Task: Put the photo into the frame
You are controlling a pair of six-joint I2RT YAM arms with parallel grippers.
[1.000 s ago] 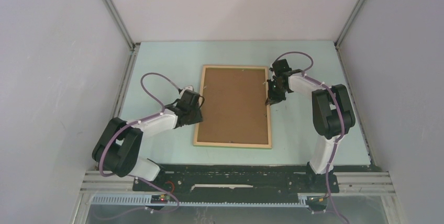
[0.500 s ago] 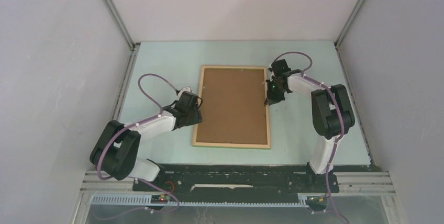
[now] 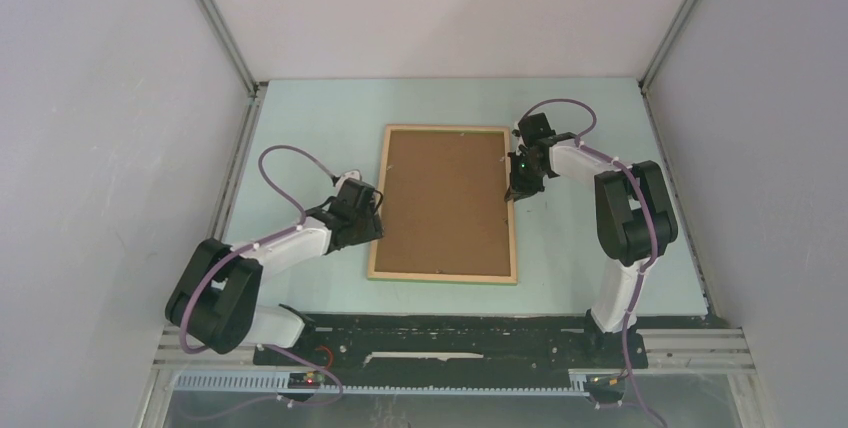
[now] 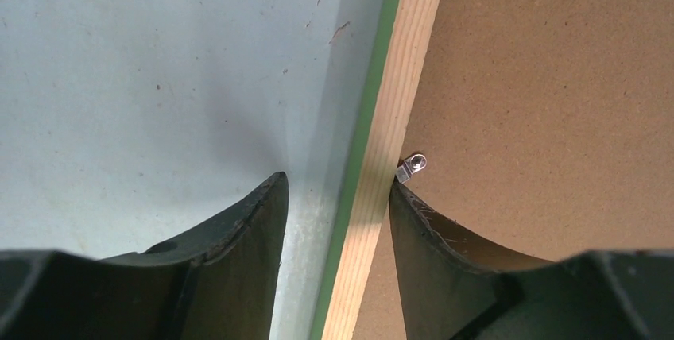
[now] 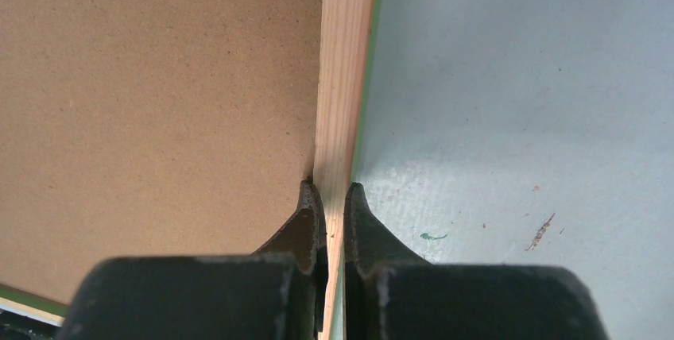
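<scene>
Pulled back toward the near left since a second ago, elbow swung out: left arm (image 3: 290, 243). Opened wider too, bit by bit: left hand (image 4: 338, 185). No change on the right side. Hardly any shift in the things lying flat.

Biggest first: pale blue surface (image 3: 300, 128). Lying flat in the middle of it, the frame (image 3: 440, 276), light wood face up, with a thin green edge peeping out below. Filling it from rail to rail, a plain brown board (image 3: 445, 203). No sign of the photo anywhere. Maybe under the board, but cannot tell.

Next, the left hand: spread, one finger on each side of the left rail, not squeezing it. Then the right hand (image 5: 330, 193): pressed together, pinching the right rail.

Smallest: a tiny metal tab (image 4: 412, 167) at the board's edge, right by the left hand's inner finger.

Looks like closing again for work at that tab. Probably close to done, with the photo maybe shut in already. Still worth checking the other tabs around the board.
</scene>
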